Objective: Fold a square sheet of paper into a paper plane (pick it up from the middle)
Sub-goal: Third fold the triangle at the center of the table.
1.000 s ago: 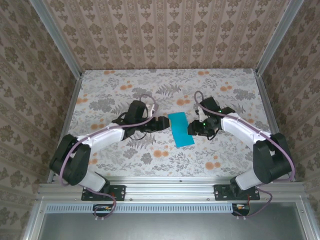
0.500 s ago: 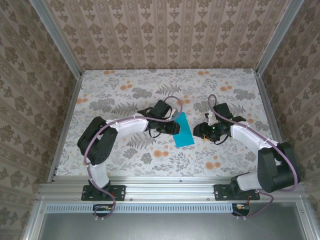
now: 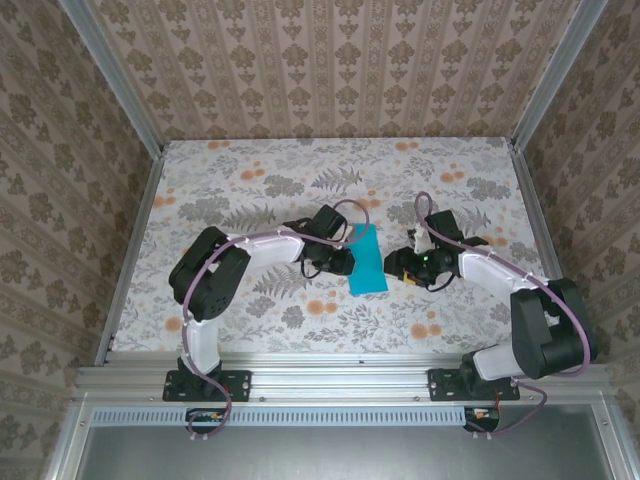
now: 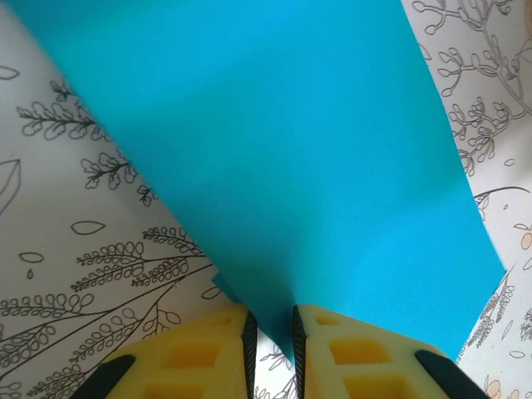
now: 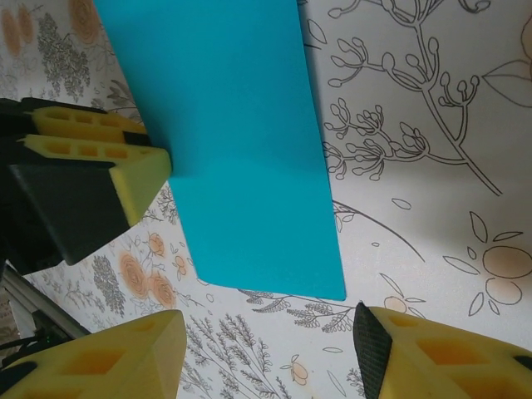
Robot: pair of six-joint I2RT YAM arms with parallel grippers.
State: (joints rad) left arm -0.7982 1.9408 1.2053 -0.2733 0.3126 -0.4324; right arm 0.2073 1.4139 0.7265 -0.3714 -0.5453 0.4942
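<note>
The square sheet of paper (image 3: 368, 260) is teal-blue and folded into a narrow rectangle at the table's middle. My left gripper (image 3: 347, 258) sits at its left long edge. In the left wrist view that edge of the paper (image 4: 274, 141) runs down between the yellow fingers of the left gripper (image 4: 272, 320), whose jaws are closed to a narrow slit on it. My right gripper (image 3: 402, 264) stands open just right of the sheet, apart from it. In the right wrist view the paper (image 5: 241, 150) lies ahead of the spread right gripper (image 5: 266, 357), with the left gripper's fingers (image 5: 100, 158) at its side.
The floral tablecloth (image 3: 300, 180) covers the table, bare toward the back and both sides. Patterned walls and metal rails (image 3: 130, 260) box in the workspace. Both arms reach in toward the middle from the near edge.
The left arm has swung inward and its jaws have closed down on the sheet's left edge. The sheet has turned slightly. The right gripper has barely moved and stays open.
</note>
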